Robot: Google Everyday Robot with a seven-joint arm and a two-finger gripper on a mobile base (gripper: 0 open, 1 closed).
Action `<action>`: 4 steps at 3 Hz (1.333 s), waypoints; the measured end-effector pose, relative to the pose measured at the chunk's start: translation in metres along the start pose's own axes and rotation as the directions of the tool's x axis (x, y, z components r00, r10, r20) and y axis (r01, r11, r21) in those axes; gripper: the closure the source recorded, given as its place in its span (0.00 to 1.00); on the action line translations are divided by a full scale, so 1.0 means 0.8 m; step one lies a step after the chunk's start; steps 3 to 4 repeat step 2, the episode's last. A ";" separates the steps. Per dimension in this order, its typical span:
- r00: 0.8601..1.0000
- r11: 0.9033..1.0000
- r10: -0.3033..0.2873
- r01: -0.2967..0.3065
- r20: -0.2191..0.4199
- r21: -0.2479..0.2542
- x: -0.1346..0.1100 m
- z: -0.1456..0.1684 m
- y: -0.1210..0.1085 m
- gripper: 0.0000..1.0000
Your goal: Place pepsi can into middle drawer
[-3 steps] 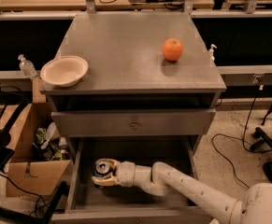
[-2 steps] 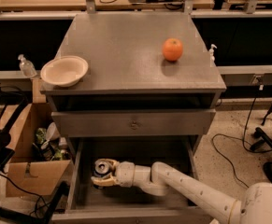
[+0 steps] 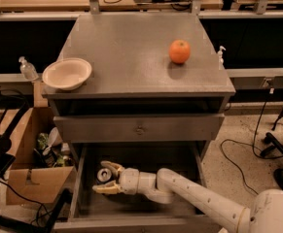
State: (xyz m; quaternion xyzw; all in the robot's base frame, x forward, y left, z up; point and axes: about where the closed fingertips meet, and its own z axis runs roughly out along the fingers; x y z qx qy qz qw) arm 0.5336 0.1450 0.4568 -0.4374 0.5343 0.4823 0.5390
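Pepsi can [image 3: 103, 174] inside the pulled-out middle drawer [image 3: 146, 157], near its left wall, standing upright with the silver top facing up; blue body mostly hidden. Sits between the two cream fingers of the tool [image 3: 103, 178], close against the upper finger [image 3: 113, 167], with a dark gap on the side of the lower finger [image 3: 104, 189]. Tool spread wider than the can, not clamped on it, low over the grey drawer floor. White arm [image 3: 194, 198] reaching in from the lower right across the drawer. Above, a closed drawer front [image 3: 139, 129] with a small knob. On the desk [image 3: 131, 42], an orange [image 3: 179, 51] toward the right and a pale bowl [image 3: 66, 74] at the left edge, well apart. Cardboard box [image 3: 26, 178] on the ground left of the drawer.
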 end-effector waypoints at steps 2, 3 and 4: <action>1.000 1.000 0.000 0.000 0.001 -0.002 0.000 0.001 0.001 0.00; 1.000 1.000 0.000 0.000 0.001 -0.002 0.000 0.001 0.001 0.00; 1.000 1.000 0.000 0.000 0.001 -0.002 0.000 0.001 0.001 0.00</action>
